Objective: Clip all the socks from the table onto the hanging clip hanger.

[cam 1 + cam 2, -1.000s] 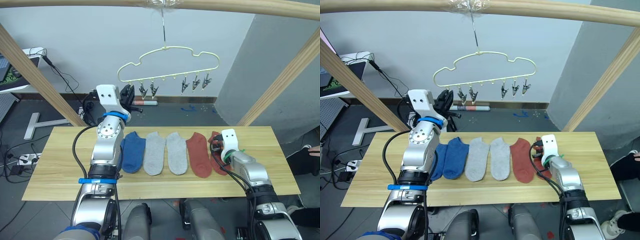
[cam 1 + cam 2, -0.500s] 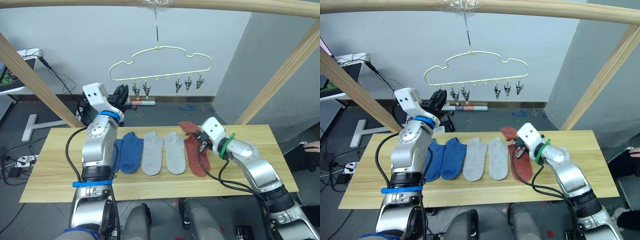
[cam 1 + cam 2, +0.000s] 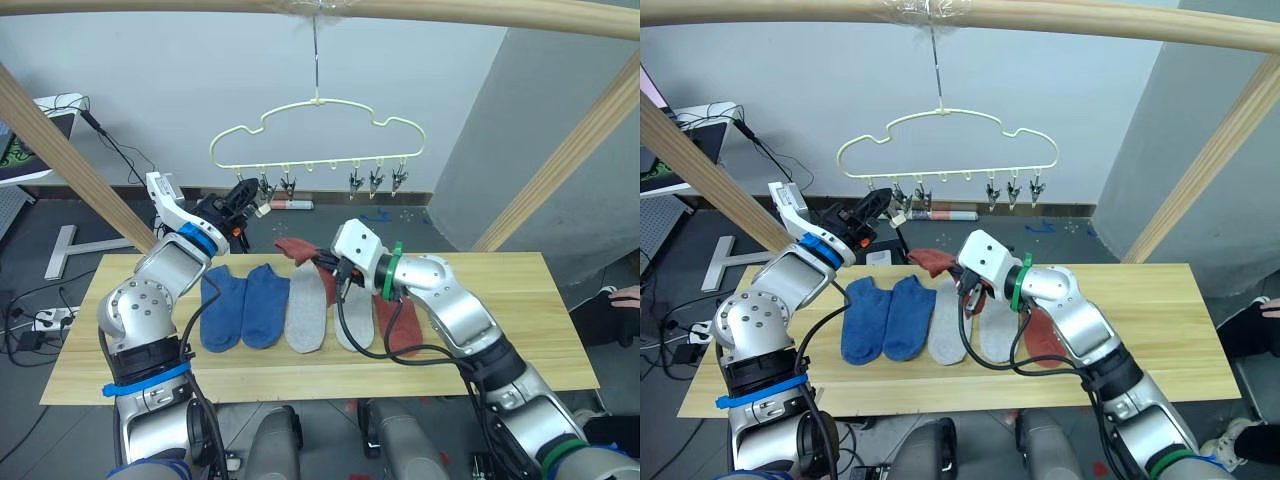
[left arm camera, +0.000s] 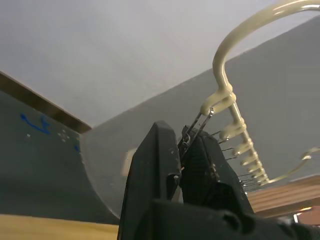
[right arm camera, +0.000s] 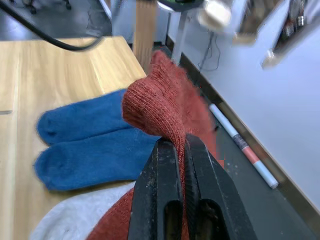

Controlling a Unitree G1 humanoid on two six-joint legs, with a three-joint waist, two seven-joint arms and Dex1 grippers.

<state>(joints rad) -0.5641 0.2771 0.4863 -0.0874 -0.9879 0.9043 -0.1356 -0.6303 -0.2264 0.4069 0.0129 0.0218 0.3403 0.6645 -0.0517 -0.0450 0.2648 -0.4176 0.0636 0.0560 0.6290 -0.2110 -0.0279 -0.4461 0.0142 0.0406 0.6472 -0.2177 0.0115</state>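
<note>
We see the right hand [image 3: 322, 266] closed on a rust-red sock [image 3: 297, 249] and holding it in the air above the back edge of the bench [image 3: 560, 330]. The knitted fabric is pinched between the two black fingers [image 5: 159, 210] and folds over them; a good part of the sock sticks out past the fingertips. On the pale wooden planks five more socks lie side by side, each with its long axis running from the front of the bench to the back: two blue socks [image 3: 242, 308], two grey socks [image 3: 309, 316] and another rust-red sock [image 3: 402, 322], partly under the right arm. The left hand [image 3: 241, 196] is raised to the clip hanger [image 3: 316, 130], a thin pale-yellow wire with a wavy top, and its fingers [image 4: 155, 165] are pressed on the leftmost metal clip [image 4: 192, 134].
</note>
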